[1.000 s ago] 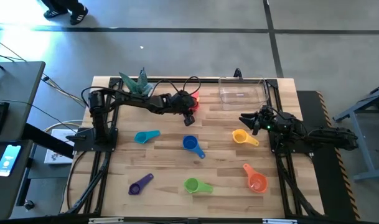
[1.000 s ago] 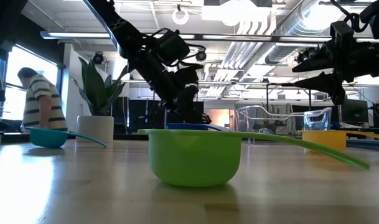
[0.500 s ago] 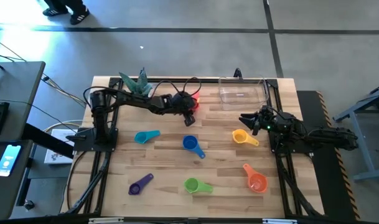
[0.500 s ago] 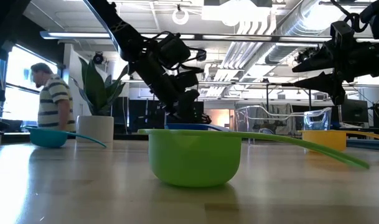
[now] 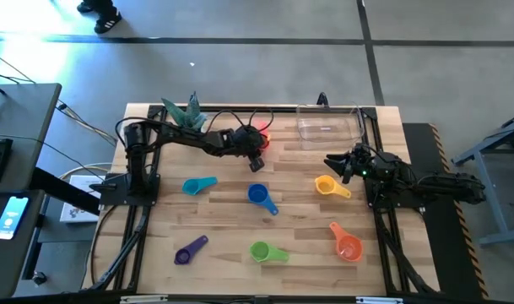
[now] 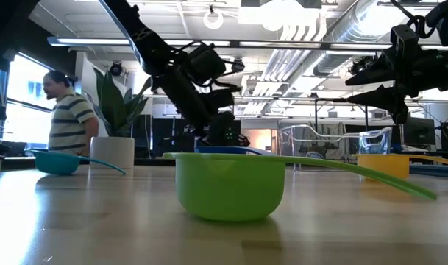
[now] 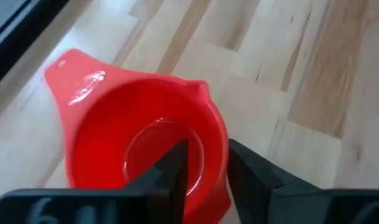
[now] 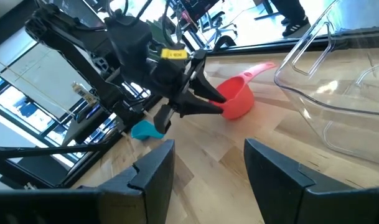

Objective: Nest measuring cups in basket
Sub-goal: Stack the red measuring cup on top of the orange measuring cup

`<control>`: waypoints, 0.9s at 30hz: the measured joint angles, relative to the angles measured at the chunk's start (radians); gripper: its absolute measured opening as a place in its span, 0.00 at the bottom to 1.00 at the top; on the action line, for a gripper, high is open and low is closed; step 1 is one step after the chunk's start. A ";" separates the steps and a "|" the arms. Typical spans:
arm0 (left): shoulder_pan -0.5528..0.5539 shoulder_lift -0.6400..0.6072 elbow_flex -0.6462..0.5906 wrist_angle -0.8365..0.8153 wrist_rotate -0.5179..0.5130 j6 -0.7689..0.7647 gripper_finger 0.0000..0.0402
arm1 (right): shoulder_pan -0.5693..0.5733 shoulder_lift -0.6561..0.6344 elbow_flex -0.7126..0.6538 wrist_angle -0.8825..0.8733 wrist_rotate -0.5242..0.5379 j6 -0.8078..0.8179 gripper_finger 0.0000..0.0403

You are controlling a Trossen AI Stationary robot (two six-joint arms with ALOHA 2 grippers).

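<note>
The red measuring cup (image 5: 263,137) stands upright on its base near the table's far edge, left of the clear basket (image 5: 328,131). My left gripper (image 7: 208,149) reaches it from the left and is closing on its wall. The cup's flat handle (image 7: 68,68) points away from the fingers. My right gripper (image 5: 331,162) waits open above the table's right side, close to the yellow cup (image 5: 326,186). Teal (image 5: 197,185), blue (image 5: 258,195), orange (image 5: 348,245), green (image 5: 261,251) and purple (image 5: 189,252) cups lie scattered on the table. My left gripper straddles the red cup's wall (image 7: 219,171) on the side opposite the handle, with one finger (image 7: 177,168) inside the bowl and the other (image 7: 245,171) outside. The fingers slant down from the table's left. The cup stands on the table on its base.
A white plant pot (image 5: 185,114) stands at the far left corner behind the left arm. The basket (image 8: 338,81) lies just right of the red cup. Bare wood shows between the scattered cups. A person (image 6: 65,121) stands in the room beyond the table.
My left gripper has dipped slightly lower at the red cup, which has stayed where it was. The person beyond the table has walked toward the right.
</note>
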 joint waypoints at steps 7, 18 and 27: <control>-0.003 -0.001 0.003 -0.002 0.015 0.002 0.04 | 0.000 0.000 0.000 0.000 0.000 0.017 0.46; -0.033 -0.013 0.001 -0.021 0.023 0.018 0.04 | 0.000 0.000 0.000 0.029 -0.026 0.125 0.46; -0.100 -0.118 -0.001 -0.168 0.030 0.085 0.04 | 0.000 0.000 0.000 0.190 -0.114 0.176 0.46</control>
